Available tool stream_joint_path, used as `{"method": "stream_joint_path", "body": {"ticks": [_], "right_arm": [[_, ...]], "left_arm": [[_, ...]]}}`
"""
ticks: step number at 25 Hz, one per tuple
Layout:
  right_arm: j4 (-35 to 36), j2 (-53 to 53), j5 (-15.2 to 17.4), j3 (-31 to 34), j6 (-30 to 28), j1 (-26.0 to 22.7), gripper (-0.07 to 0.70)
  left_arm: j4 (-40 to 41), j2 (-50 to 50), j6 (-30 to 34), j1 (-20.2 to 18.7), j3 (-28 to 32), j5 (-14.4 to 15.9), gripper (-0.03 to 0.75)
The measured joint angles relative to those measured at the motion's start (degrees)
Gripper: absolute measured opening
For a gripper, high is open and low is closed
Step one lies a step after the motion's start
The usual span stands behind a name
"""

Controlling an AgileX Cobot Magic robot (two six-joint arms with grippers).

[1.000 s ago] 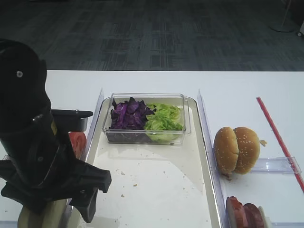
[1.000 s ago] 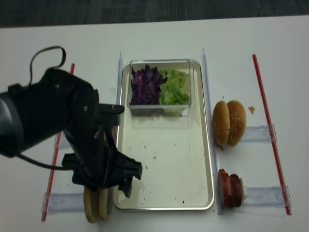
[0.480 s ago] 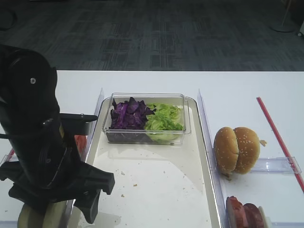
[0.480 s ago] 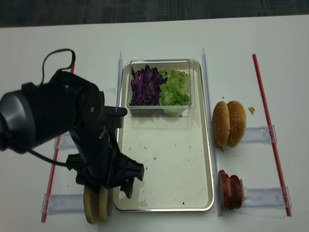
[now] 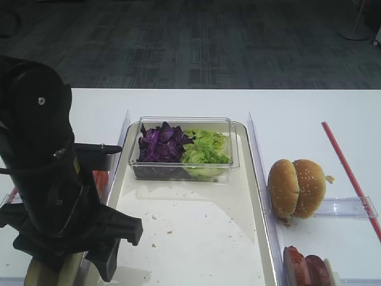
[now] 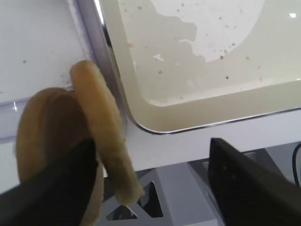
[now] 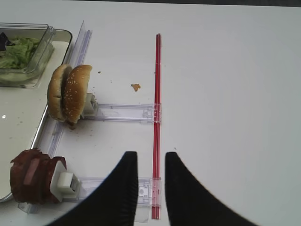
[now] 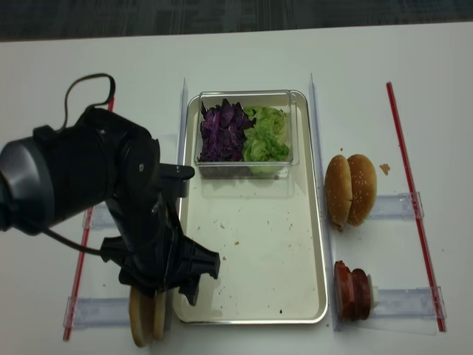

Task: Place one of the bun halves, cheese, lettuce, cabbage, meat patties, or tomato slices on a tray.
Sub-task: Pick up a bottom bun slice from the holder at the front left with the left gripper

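White counter point(image 5: 297, 113) runs under a dark carpeted floor in the front high view. Since half a second ago the left arm has sunk slightly over the tray's point(image 5: 196, 238) near-left corner. One clear box point(image 5: 184, 149) on the tray holds one heap of cabbage point(image 5: 159, 143) and one of lettuce point(image 5: 205, 148); two bun halves point(image 5: 296, 187) stand to the right.

From the right wrist, the right gripper point(image 7: 146, 162) hangs over the counter with its jaws apart and empty, near a red strip point(image 7: 156, 108) and the meat patties point(image 7: 28, 182).

From the left wrist, the left gripper point(image 6: 155, 165) is open, straddling the inner of two bun halves point(image 6: 101, 136) standing on edge just outside the tray rim.

From the overhead view, the arm bends down over those halves.
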Motion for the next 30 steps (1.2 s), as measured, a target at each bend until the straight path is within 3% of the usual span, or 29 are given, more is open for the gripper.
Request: {"method": "stream_joint_path", "body": {"ticks": [21,30], "right_arm": [[0.0,0.0,0.0,0.0,0.0,0.0,0.193],[0.0,0.0,0.0,0.0,0.0,0.0,0.193]], "left_arm": [[0.12,3.34,0.0,0.0,0.0,0.84,0.428],[1.63,3.68,0.0,0.0,0.0,0.93,0.351]]}}
